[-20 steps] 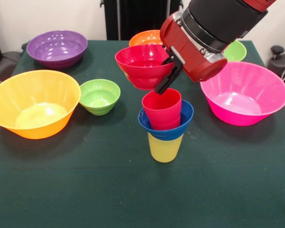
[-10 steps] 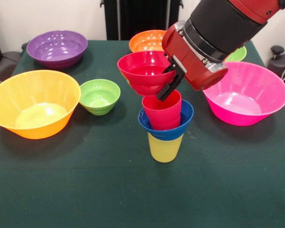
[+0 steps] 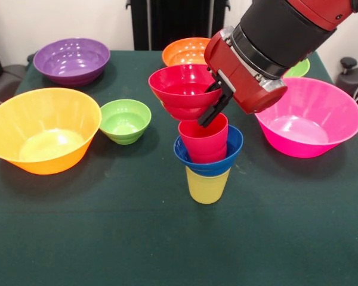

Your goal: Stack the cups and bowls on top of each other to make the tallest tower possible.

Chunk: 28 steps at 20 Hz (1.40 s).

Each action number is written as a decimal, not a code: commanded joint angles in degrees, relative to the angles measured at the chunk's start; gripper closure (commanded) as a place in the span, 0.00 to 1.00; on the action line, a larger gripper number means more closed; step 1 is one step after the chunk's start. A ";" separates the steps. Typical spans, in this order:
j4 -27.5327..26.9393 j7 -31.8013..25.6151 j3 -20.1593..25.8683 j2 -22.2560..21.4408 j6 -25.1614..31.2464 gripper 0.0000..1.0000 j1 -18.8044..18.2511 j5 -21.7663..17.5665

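Note:
In the front view a yellow cup (image 3: 207,186) stands upright on the green cloth with a small blue bowl (image 3: 210,159) seated in its mouth and a red cup (image 3: 203,138) nested in that bowl. My gripper (image 3: 213,101) is shut on the right rim of a small red bowl (image 3: 182,90), which hangs tilted just above and left of the red cup's mouth. Whether the red bowl touches the red cup I cannot tell.
A large orange-yellow bowl (image 3: 43,129) sits at the left, a small green bowl (image 3: 125,121) beside it, a purple bowl (image 3: 72,60) at the back left, an orange bowl (image 3: 185,52) behind the arm, a green bowl (image 3: 297,68) partly hidden, and a large pink bowl (image 3: 309,116) at the right.
My gripper has lowered the red bowl slightly closer to the red cup. The stack and other bowls have not moved.

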 commanded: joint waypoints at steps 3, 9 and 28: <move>-0.75 9.30 8.58 2.35 -3.06 1.00 0.83 0.43; -1.26 10.59 8.39 2.77 -2.89 1.00 0.94 1.06; -0.80 12.69 8.05 3.47 -3.95 1.00 2.34 3.26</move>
